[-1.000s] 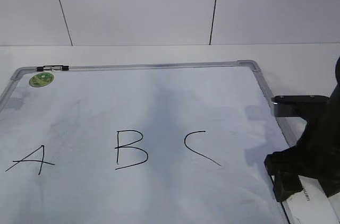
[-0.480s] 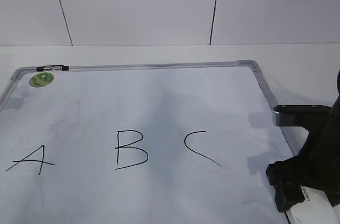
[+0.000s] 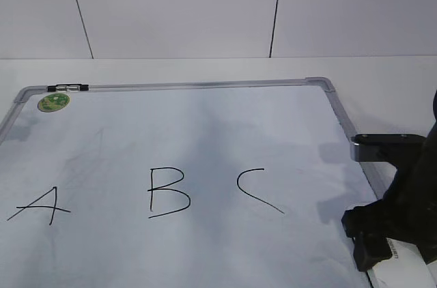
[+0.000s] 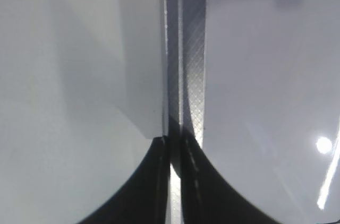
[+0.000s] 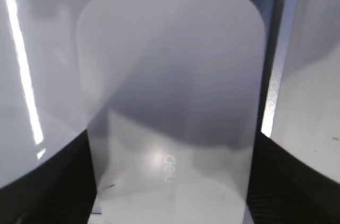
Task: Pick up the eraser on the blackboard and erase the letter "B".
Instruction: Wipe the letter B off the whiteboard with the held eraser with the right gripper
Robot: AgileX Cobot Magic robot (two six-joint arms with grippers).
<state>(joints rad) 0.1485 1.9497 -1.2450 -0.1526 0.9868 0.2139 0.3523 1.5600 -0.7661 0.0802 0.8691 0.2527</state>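
Observation:
The blackboard (image 3: pixel 205 85) is a white board with a silver frame lying flat on the table. The letter "B" (image 3: pixel 168 192) is drawn in black at its middle. The white eraser (image 3: pixel 404 266) lies at the board's right edge, far right of the "B". My right gripper (image 3: pixel 382 247) is down over it. In the right wrist view the eraser (image 5: pixel 170 75) fills the space between both jaws of the right gripper (image 5: pixel 172 181), which touch its sides. My left gripper (image 4: pixel 174 181) is shut and empty over the board's frame strip (image 4: pixel 186 75); it is out of the exterior view.
A slanted "A" (image 3: pixel 41 206) is left of the "B" and an open "C" (image 3: pixel 256 189) is right of it. A round green sticker (image 3: pixel 53 102) and a black clip (image 3: pixel 68 87) sit at the board's far left corner. A white wall stands behind the table.
My right gripper has dropped lower onto the eraser at the board's right edge during the first half second, then stayed nearly still. The letters are unchanged.

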